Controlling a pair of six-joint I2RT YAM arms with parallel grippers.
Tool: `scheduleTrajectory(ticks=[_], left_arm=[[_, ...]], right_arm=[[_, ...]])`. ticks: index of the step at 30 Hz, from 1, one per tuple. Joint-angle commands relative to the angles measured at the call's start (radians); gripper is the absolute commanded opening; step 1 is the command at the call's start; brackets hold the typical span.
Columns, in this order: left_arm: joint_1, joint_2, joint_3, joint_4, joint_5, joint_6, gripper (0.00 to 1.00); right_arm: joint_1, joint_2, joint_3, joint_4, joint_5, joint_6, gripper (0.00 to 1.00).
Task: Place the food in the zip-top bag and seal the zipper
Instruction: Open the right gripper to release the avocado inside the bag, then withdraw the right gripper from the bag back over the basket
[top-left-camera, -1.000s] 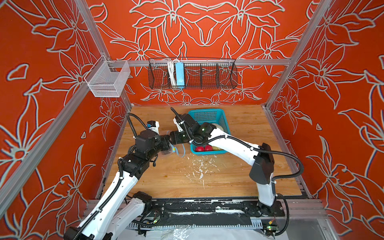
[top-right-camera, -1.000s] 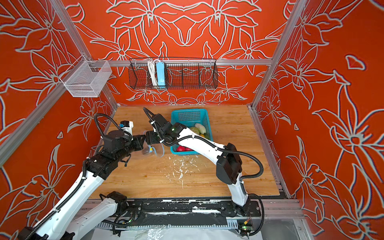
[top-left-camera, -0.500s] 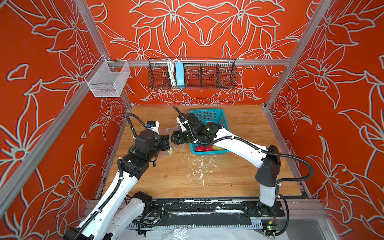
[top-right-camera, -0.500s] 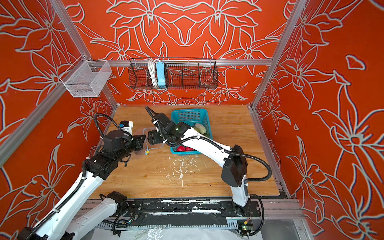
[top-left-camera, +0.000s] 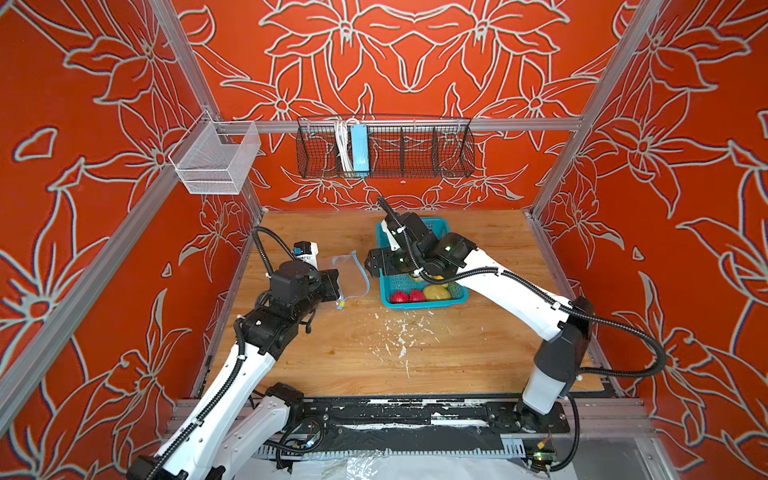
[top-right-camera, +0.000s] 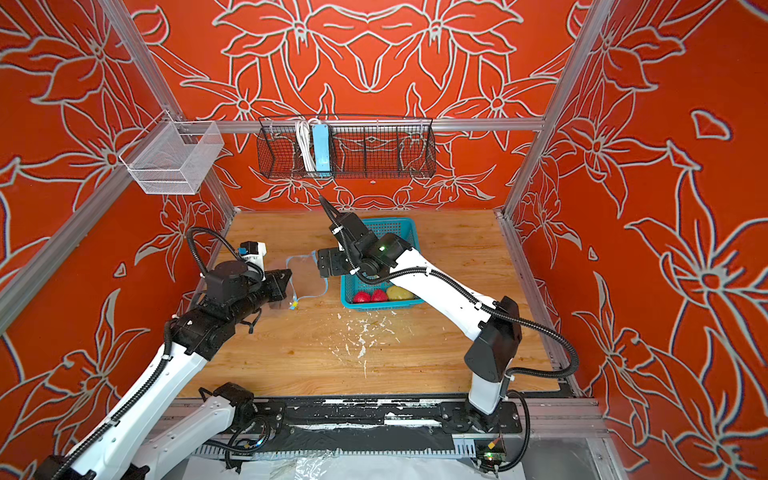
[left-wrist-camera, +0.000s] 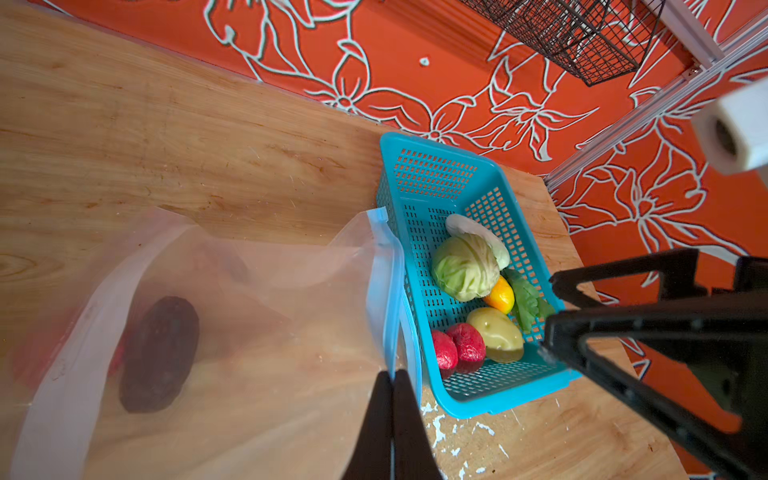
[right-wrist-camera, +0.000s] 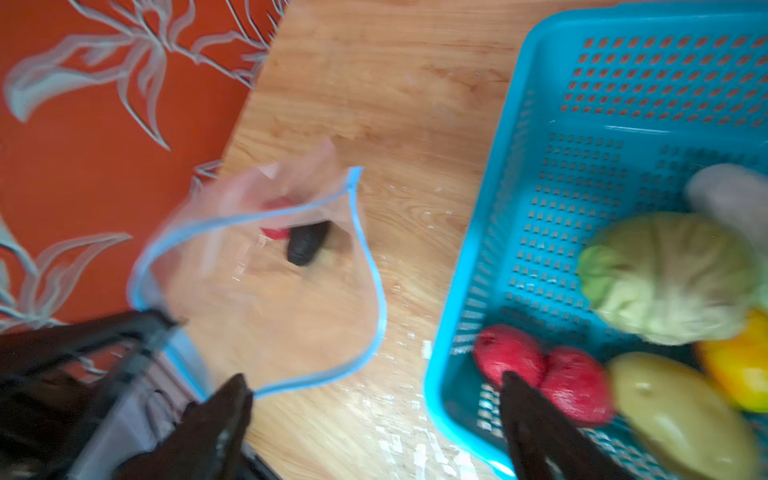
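Pinching the bag's (left-wrist-camera: 249, 291) zipper (left-wrist-camera: 380, 291), the left claw (left-wrist-camera: 392, 380) holds it open; an avocado (left-wrist-camera: 160, 353) lies inside. The right claw (right-wrist-camera: 374, 380) is spread by the basket (left-wrist-camera: 436, 147), where cabbage (left-wrist-camera: 465, 266), potato (left-wrist-camera: 494, 334) and strawberries (left-wrist-camera: 457, 349) wait.

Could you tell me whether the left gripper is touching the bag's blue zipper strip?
Touching. The left wrist view shows the left gripper shut on the zipper, whose blue strip runs into the closed jaws.

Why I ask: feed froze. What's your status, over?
Left gripper shut on zipper, zip-top bag mouth open. Right gripper open, between bag and basket. Avocado bagged; cabbage, potato in basket.
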Motion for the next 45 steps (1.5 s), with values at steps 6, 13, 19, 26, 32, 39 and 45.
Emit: scheduleTrajectory(ticks=[6,13,19,26,32,39,45], left_arm=[[0.004,-0.013,-0.004,0.023,-0.033,0.001,0.00],[0.004,-0.001,-0.004,0.033,-0.039,-0.005,0.00],[0.004,0.002,0.000,0.025,-0.052,0.005,0.00],[0.004,-0.006,-0.001,0.010,-0.061,0.014,0.00],[0.004,-0.006,-0.002,0.017,-0.062,0.013,0.00],[0.004,-0.014,-0.007,0.012,-0.065,0.013,0.00],[0.004,-0.026,-0.013,0.012,-0.065,0.010,0.00]], right_arm=[[-0.013,0.031,0.085,-0.210,0.182,-0.033,0.98],[-0.016,0.145,0.249,-0.408,0.298,-0.032,0.98],[-0.025,0.186,0.255,-0.445,0.375,-0.029,0.98],[-0.107,0.199,0.216,-0.469,0.312,0.039,0.98],[-0.148,0.207,0.167,-0.424,0.247,0.072,0.98],[-0.205,0.221,0.129,-0.376,0.150,0.085,0.98],[-0.238,0.234,0.081,-0.320,0.114,0.102,0.94]])
